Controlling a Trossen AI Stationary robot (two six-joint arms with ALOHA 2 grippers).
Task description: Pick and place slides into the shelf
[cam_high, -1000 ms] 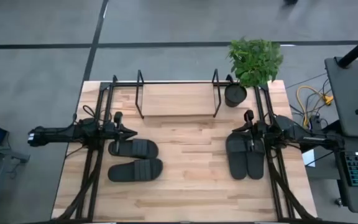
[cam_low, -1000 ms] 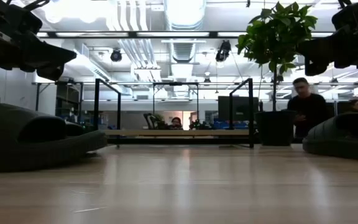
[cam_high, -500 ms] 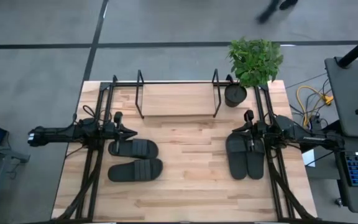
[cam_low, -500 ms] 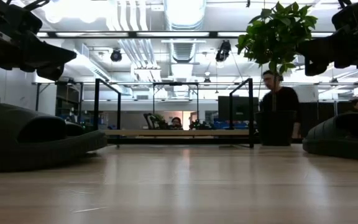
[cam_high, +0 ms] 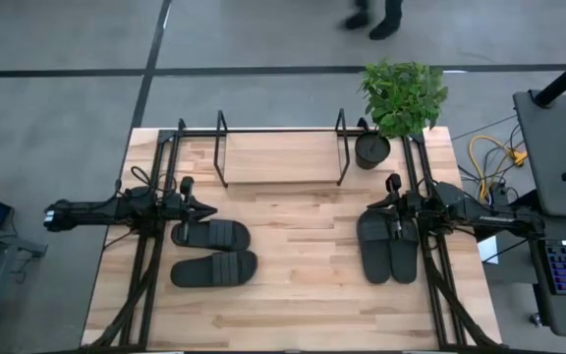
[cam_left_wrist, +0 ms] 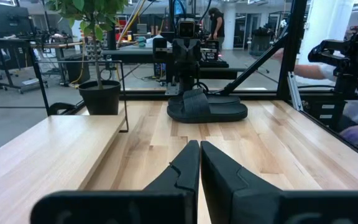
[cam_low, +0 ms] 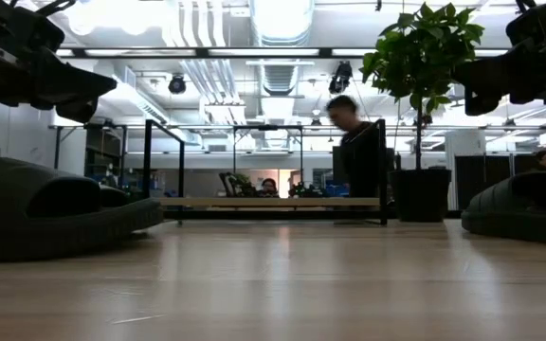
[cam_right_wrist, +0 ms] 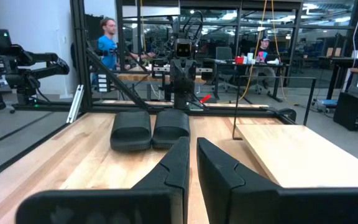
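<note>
Four black slides lie sole-down on the table. One pair sits at the left, the farther slide (cam_high: 211,235) and the nearer one (cam_high: 214,268), and shows again in the right wrist view (cam_right_wrist: 130,129). The other pair (cam_high: 388,248) sits side by side at the right, also seen in the left wrist view (cam_left_wrist: 207,109). The wire shelf (cam_high: 281,157) with its wooden board stands at the far edge. My left gripper (cam_high: 207,208) hovers shut above the table just beyond the left pair (cam_left_wrist: 199,152). My right gripper (cam_high: 371,209) hovers shut over the far ends of the right pair (cam_right_wrist: 191,149).
A potted plant (cam_high: 373,147) stands at the shelf's right end. Bare wooden table (cam_high: 303,265) lies between the two pairs. The arms' black frames run along both table sides. A person (cam_low: 356,156) walks across the room beyond the far edge.
Neither arm and no slide has moved. A person beyond the table's far edge has walked from right to left past the plant.
</note>
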